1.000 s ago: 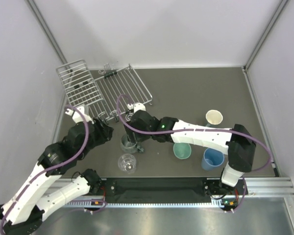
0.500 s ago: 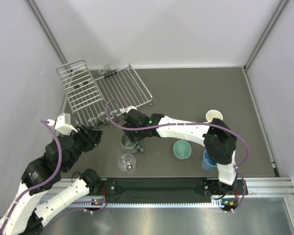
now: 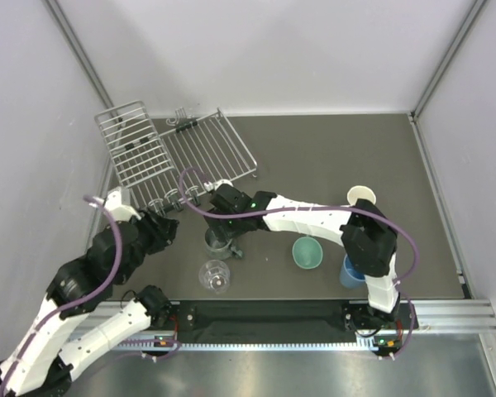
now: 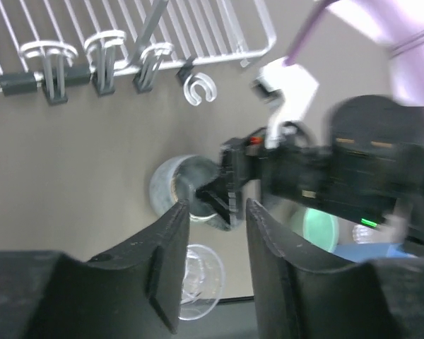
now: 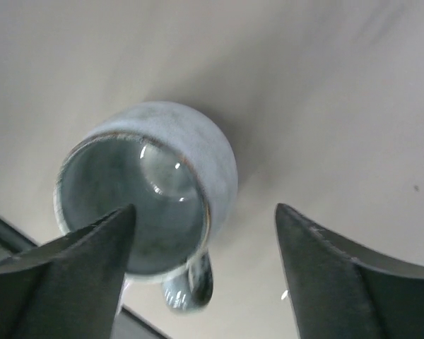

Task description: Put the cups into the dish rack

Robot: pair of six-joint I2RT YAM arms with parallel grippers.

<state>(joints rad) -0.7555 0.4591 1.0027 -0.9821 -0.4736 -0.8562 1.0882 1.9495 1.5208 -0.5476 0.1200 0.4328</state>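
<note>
The grey-teal mug [image 3: 212,241] stands upright on the table in front of the dish rack [image 3: 175,151]. My right gripper [image 3: 230,242] hangs open over it; in the right wrist view one finger [image 5: 78,265] is above the mug's [image 5: 155,180] opening and the other is outside its wall, handle between. My left gripper [image 3: 166,229] is open and empty, left of the mug and apart from it [image 4: 216,206]. A clear glass [image 3: 215,275] stands nearer the front, also upright. The mint-green mug [image 3: 307,252], blue tumbler [image 3: 352,270] and cream cup [image 3: 361,197] stand to the right.
The rack's hooks [image 4: 102,56] line its near edge, just behind the grey-teal mug. My right arm [image 3: 314,222] stretches across the table above the mint-green mug and partly covers the blue tumbler. Grey walls close in the left, back and right sides.
My left arm has drawn back to the left, away from the grey-teal mug. My right arm's elbow has swung inward while its gripper stayed over the mug.
</note>
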